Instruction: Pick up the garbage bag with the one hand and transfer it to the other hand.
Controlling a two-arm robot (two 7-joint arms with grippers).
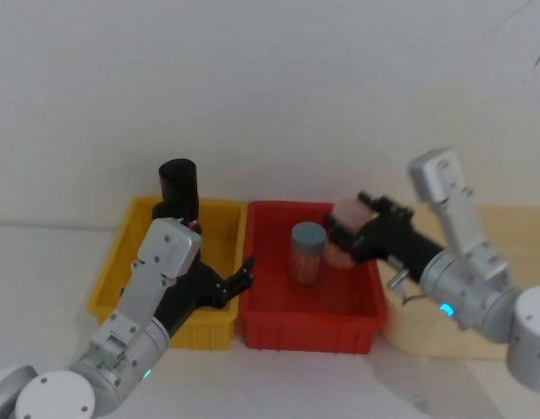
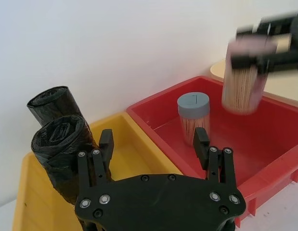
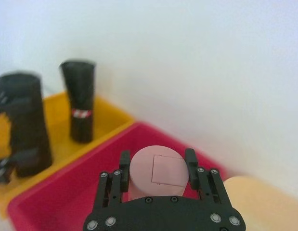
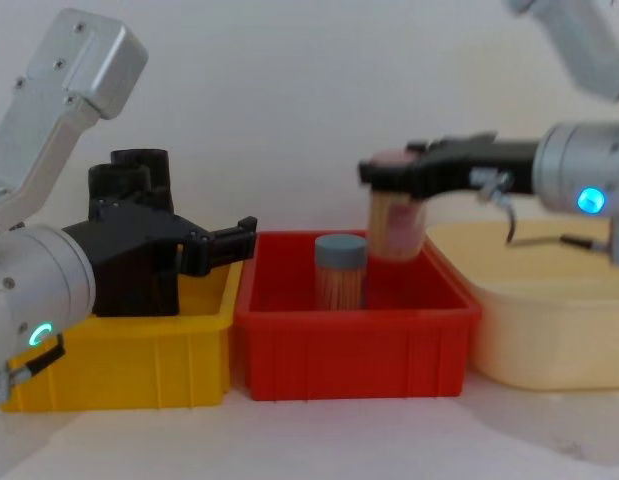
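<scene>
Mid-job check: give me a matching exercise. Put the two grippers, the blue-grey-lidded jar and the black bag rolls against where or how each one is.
Things
1. left gripper
2. right gripper
3. blue-grey-lidded jar
4. garbage bag rolls

States
A. standing in the red bin
B. upright in the yellow bin
C. fingers open, holding nothing
D. fingers shut on the pink-lidded jar

Pairs: 1-C, 2-D, 3-A, 4-B

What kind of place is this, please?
Probably a robot test bench: a bare white wall, a yellow bin and a red bin side by side on a white table, the left hand open by the yellow one, the right hand holding a pink-lidded jar over the red.
</scene>
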